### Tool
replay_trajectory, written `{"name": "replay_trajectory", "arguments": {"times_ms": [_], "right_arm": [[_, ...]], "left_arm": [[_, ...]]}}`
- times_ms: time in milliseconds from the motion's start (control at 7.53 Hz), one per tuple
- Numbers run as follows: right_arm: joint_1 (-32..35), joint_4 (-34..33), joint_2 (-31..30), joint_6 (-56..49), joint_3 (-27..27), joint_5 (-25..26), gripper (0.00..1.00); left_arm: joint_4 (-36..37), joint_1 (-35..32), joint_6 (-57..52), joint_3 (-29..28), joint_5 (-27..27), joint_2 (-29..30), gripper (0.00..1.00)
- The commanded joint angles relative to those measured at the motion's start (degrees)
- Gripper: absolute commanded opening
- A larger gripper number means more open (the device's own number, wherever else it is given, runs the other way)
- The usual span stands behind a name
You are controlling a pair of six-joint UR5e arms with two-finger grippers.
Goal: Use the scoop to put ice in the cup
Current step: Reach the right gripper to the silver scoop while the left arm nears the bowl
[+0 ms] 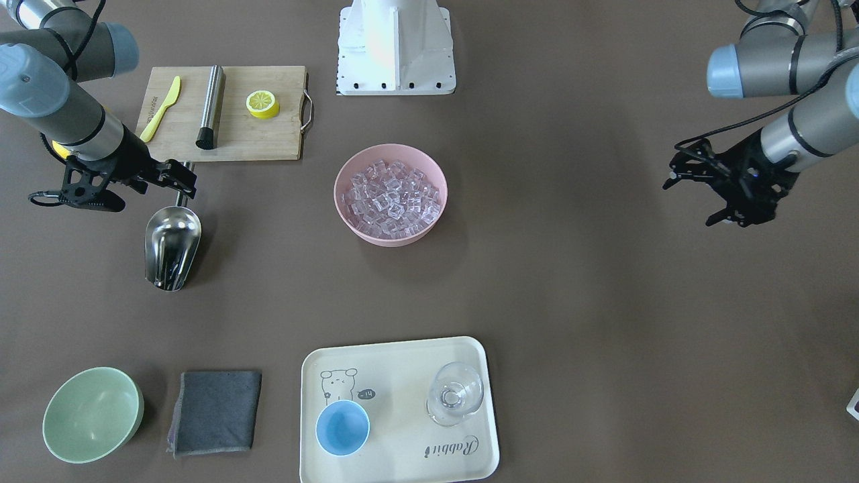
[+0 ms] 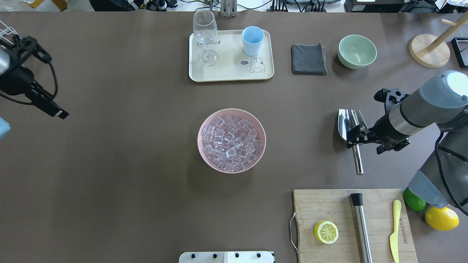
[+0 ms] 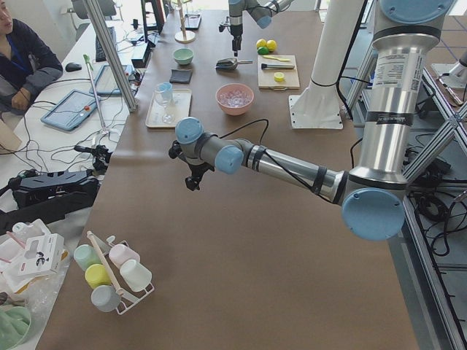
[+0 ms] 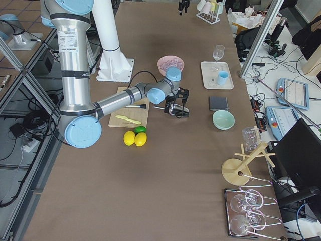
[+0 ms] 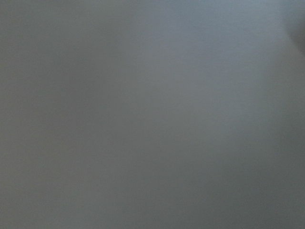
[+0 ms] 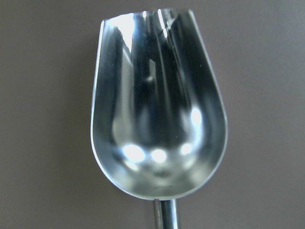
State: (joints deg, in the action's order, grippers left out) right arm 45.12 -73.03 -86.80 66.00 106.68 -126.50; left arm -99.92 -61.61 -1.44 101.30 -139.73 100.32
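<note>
Seen from overhead, the scoop [image 2: 348,123] lies on the desk [image 2: 128,164] at 3 o'clock from the pink bowl [image 2: 200,146], which holds the ice [image 2: 231,140]. Its handle points toward 6. The right end effector [image 2: 355,138] sits over that handle with a finger on either side; I cannot tell whether they clamp it. The cup [image 2: 252,40] stands on a tray [image 2: 230,75] at 12 o'clock from the bowl. The left end effector [image 1: 691,200] hangs at 9 o'clock, well apart, fingers spread and holding nothing.
</note>
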Motion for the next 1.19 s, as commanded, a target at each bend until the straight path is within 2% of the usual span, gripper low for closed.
{"name": "replay_trajectory", "arguments": {"times_ms": [0,133,398,796,1062], "right_arm": [[-5.9,-4.22,1.46,0.19,-0.16,0.73,1.0],[-8.1,-4.31,0.94,0.19,-0.07,2.73,1.0],[-8.73,-6.14,0.76,0.1,0.02,3.63,1.0],[-6.2,-7.29,1.2,-1.04,-0.07,3.1,1.0],[-4.17,-7.21,1.63,-1.49,-0.24,3.01,1.0]], "left_arm": [[-6.14,13.14,0.12,-0.92,1.11,4.96,0.98],[-8.52,15.1,-0.05,-2.23,5.65,5.84,0.98],[-10.56,17.4,-0.14,-3.39,7.01,6.81,0.98],[-22.21,21.08,-2.93,-7.15,15.96,9.7,0.98],[-29.51,22.23,-7.69,-12.51,16.24,13.57,0.98]]}}
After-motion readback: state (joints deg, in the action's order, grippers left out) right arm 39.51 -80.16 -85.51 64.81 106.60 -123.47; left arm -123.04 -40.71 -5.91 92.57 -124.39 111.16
